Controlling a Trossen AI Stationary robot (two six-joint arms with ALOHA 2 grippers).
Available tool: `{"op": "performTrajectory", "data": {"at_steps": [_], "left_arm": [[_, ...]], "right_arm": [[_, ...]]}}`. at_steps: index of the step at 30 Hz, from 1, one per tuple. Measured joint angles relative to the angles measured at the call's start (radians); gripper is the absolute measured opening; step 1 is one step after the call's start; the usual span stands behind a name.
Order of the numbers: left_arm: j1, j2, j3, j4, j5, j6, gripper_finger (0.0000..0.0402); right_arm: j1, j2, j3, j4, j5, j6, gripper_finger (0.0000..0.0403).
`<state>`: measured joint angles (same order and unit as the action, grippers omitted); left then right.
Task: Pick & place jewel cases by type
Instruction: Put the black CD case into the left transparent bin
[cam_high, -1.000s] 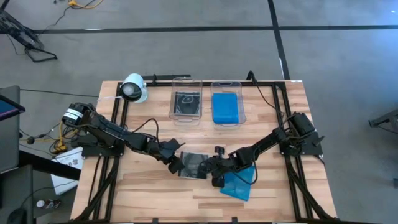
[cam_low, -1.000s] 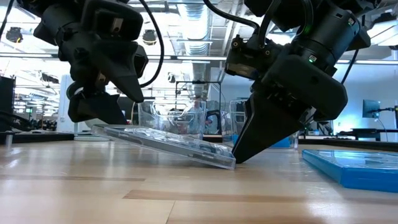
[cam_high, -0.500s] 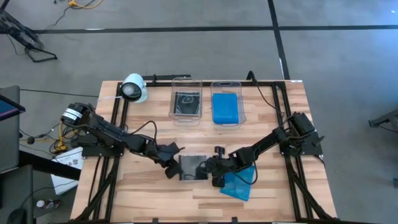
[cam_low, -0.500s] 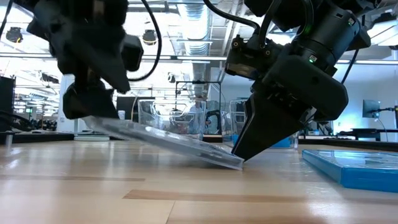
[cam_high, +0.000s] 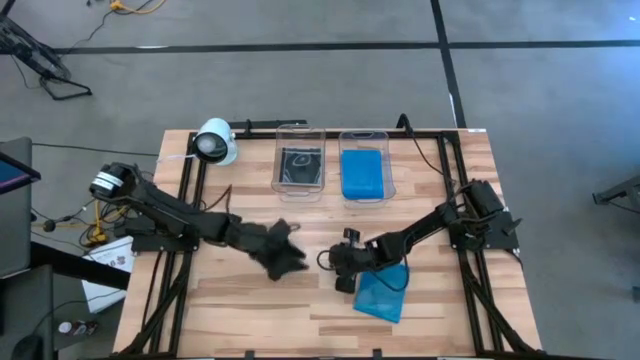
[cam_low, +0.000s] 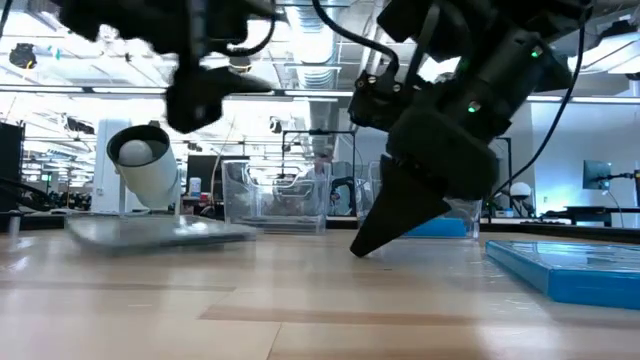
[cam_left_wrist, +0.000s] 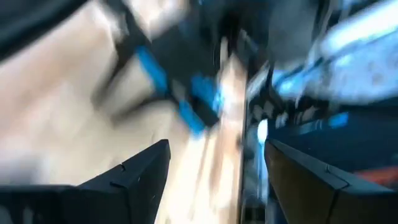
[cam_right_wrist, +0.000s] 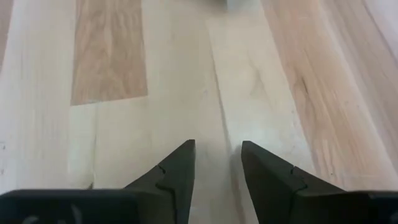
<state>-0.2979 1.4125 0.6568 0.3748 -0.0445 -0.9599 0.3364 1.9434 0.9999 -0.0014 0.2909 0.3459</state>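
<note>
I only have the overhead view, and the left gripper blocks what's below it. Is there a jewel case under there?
Observer: Yes. The low view shows a clear jewel case lying flat, down at the tabletop, below the left gripper.
Operator: Is it gripped?
Observer: It seems not. The left wrist view is blurred, but its fingers are wide apart with nothing between them.
Operator: And the right gripper?
Observer: In its wrist view the right gripper has only bare wooden table in its narrow gap.

Both arms reach mid-table; right pincer (cam_right_wrist: 216, 163) empty, fingers parted.
</note>
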Motion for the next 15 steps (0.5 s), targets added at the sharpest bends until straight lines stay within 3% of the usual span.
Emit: {"op": "performTrajectory", "data": {"at_steps": [4,9,13,15], "left_arm": [[0.006,0.006,-0.01,-0.137,-0.014,-0.024,0.0256],[0.007,-0.012,-0.002,-0.188,0.01,-0.013,0.0256],[0.007,-0.03,0.009,-0.36,0.025,0.011,0.0257],[0.008,-0.05,0.037,-0.546,0.019,0.024,0.0257]], "right_arm": [[0.0,0.002,-0.001,-0.002,-0.01,0.006,0.0127],[0.001,0.006,0.0,0.0,-0.01,0.006,0.0127],[0.001,0.006,0.0,0.001,-0.009,-0.003,0.0127],[0.003,0.007,-0.001,0.008,-0.008,-0.012,0.0127]]}}
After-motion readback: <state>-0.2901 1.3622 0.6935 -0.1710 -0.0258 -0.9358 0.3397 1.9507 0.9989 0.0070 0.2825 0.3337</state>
